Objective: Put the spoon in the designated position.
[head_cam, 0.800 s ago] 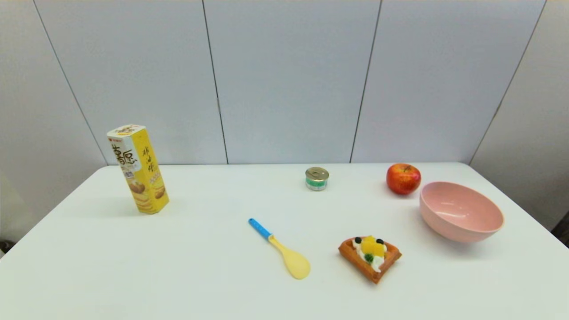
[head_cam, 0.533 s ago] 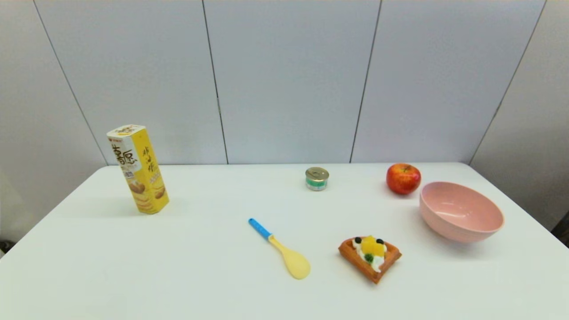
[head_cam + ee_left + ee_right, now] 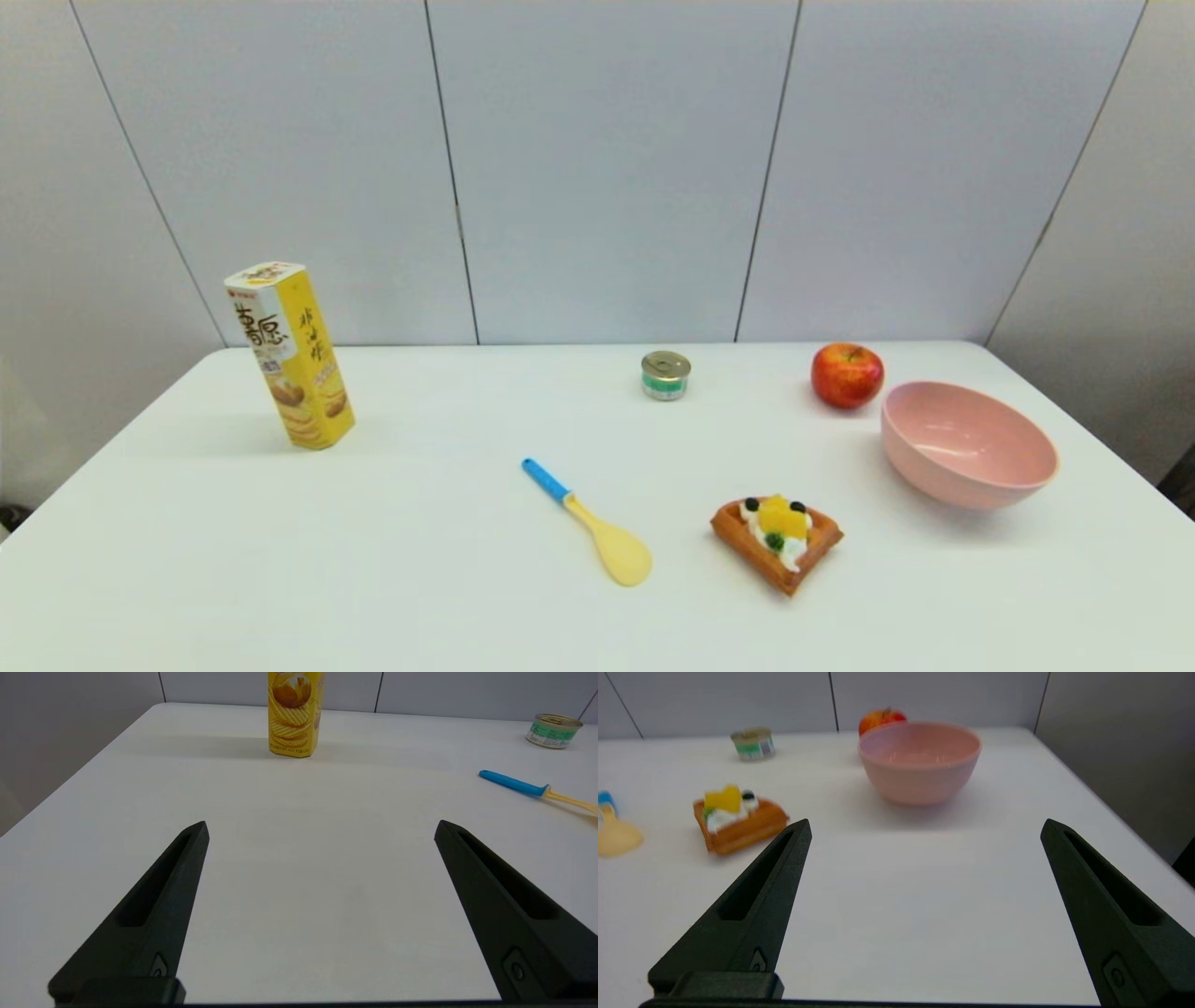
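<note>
While neither arm appears in the head view, each wrist view shows its own gripper low over the near part of the white table [image 3: 448,597] with fingers spread wide and nothing between them: the left gripper [image 3: 321,828] over bare tabletop on the left side, the right gripper [image 3: 926,826] over bare tabletop on the right side. The spoon [image 3: 586,523] lies flat near the table's middle, well apart from both grippers, untouched; its blue handle points toward the far left and its pale yellow bowl toward the near right. From the left wrist view only the handle and neck of the spoon [image 3: 537,791] are visible at the frame edge; from the right wrist view its bowl end [image 3: 614,833] and part of its blue handle show. Just right of the spoon sits a toy waffle [image 3: 777,543] with fruit topping. Farther right stands a pink bowl [image 3: 968,457], with a red apple [image 3: 847,374] behind it. A small tin can [image 3: 666,375] sits toward the far edge, and a tall yellow snack box [image 3: 289,355] stands upright at the far left. Grey wall panels [image 3: 597,168] close off the table's far side.
</note>
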